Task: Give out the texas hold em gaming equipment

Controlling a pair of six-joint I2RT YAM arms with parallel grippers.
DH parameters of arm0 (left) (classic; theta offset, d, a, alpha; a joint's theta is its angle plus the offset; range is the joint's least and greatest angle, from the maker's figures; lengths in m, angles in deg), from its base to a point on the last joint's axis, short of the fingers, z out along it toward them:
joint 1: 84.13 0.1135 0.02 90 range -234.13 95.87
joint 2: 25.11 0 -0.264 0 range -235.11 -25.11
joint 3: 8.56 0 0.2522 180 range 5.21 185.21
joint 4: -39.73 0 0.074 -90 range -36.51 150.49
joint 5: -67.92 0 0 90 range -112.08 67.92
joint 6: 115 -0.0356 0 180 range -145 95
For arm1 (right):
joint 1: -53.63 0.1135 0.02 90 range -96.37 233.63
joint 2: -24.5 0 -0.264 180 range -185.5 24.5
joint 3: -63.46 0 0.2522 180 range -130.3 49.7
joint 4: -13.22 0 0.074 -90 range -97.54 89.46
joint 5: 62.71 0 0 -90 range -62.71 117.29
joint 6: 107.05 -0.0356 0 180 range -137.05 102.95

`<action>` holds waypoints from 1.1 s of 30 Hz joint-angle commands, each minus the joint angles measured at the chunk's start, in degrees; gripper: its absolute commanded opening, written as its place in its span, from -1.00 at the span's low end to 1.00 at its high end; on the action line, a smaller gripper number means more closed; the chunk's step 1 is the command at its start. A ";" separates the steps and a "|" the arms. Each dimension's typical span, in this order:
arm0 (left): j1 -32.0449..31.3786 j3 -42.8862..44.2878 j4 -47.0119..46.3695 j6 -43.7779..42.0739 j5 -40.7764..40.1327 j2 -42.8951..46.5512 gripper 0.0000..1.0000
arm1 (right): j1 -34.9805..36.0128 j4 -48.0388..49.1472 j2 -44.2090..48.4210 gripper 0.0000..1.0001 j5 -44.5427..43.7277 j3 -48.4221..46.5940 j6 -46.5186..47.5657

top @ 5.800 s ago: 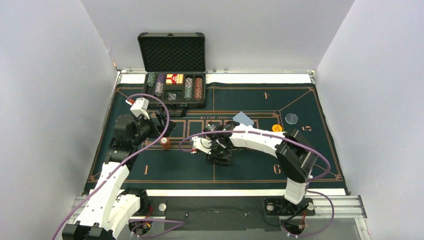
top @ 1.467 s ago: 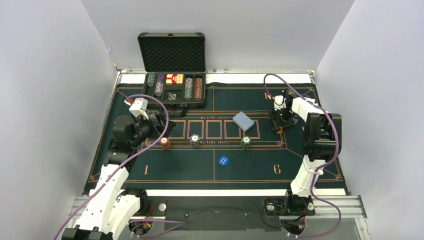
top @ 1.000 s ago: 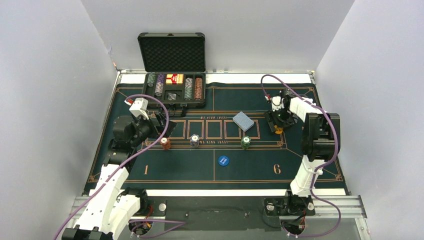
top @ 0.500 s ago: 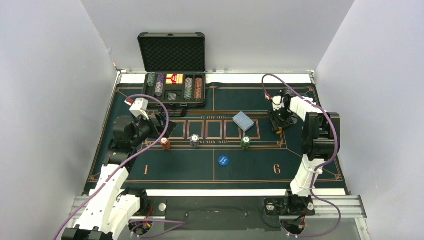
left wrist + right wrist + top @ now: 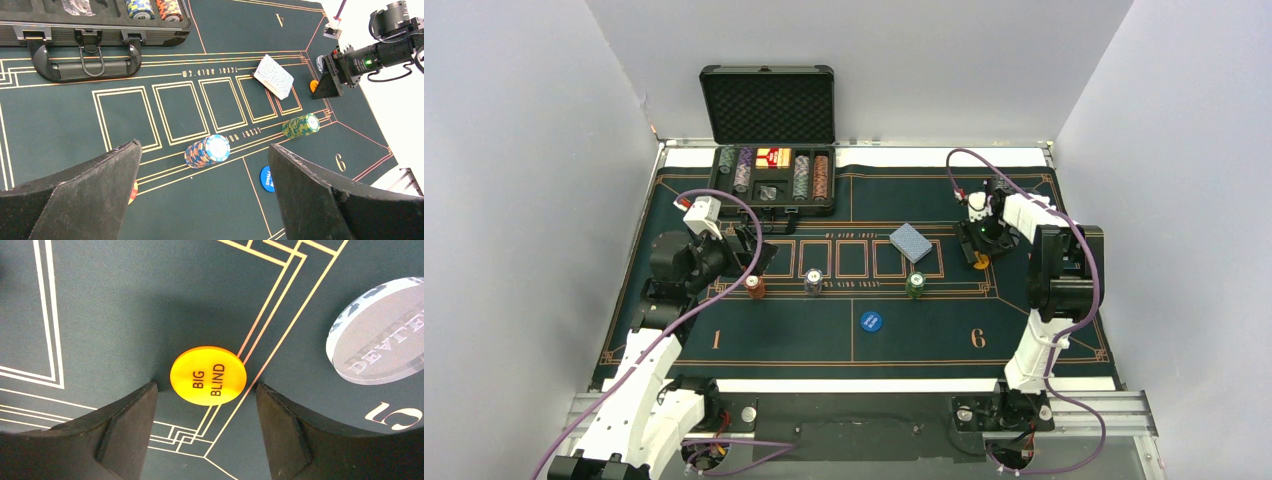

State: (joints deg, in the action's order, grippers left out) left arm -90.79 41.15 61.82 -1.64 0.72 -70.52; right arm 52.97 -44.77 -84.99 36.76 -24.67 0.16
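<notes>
The orange "BIG BLIND" disc point(image 5: 208, 375) lies flat on the green felt, at the right in the top view point(image 5: 981, 261). My right gripper point(image 5: 206, 386) is open and low over it, one finger on each side, neither touching. The clear disc point(image 5: 380, 335) lies just to its right. My left gripper point(image 5: 204, 145) is open and empty near the red-brown chip stack. In the top view the red-brown stack point(image 5: 754, 287), a blue-white stack point(image 5: 813, 282) and a green stack point(image 5: 915, 286) stand in a row. The blue disc point(image 5: 871, 321) and the blue-backed cards point(image 5: 911, 242) lie nearby.
The open black case point(image 5: 772, 180) with more chips and red card boxes sits at the back left. Grey walls close in the left and right sides. The mat's white strip runs along the front edge point(image 5: 854, 385).
The right arm has swung from the table's middle to the orange disc at the right, and over the last second it only shifted slightly there. The left arm has not moved.
</notes>
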 commanded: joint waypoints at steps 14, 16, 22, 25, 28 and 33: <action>0.25 0.02 -3.24 0.15 1.02 0.50 0.98 | 1.78 3.26 -1.42 0.35 -0.43 -2.32 -1.69; 0.30 0.01 -3.28 0.13 1.06 0.50 0.97 | 1.91 3.17 -1.70 0.27 -0.49 -2.18 -1.66; 0.28 0.05 -3.20 0.11 1.17 0.61 0.97 | 2.23 2.39 -2.14 0.01 -1.03 -1.82 -1.65; 0.24 0.06 -3.26 0.11 1.17 0.58 0.98 | 2.14 1.94 -1.89 0.14 -1.70 -1.49 -1.61; 0.27 0.03 -3.24 0.11 1.22 0.63 0.97 | 2.03 1.78 -1.56 0.21 -1.78 -1.17 -1.46; 0.26 0.04 -3.18 0.11 1.19 0.71 0.97 | 1.96 1.37 -1.51 -0.01 -1.60 -1.02 -1.24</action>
State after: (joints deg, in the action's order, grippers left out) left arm -90.79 41.15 61.78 -1.62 0.85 -70.54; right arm 54.80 -43.83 -85.75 36.15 -25.52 -1.26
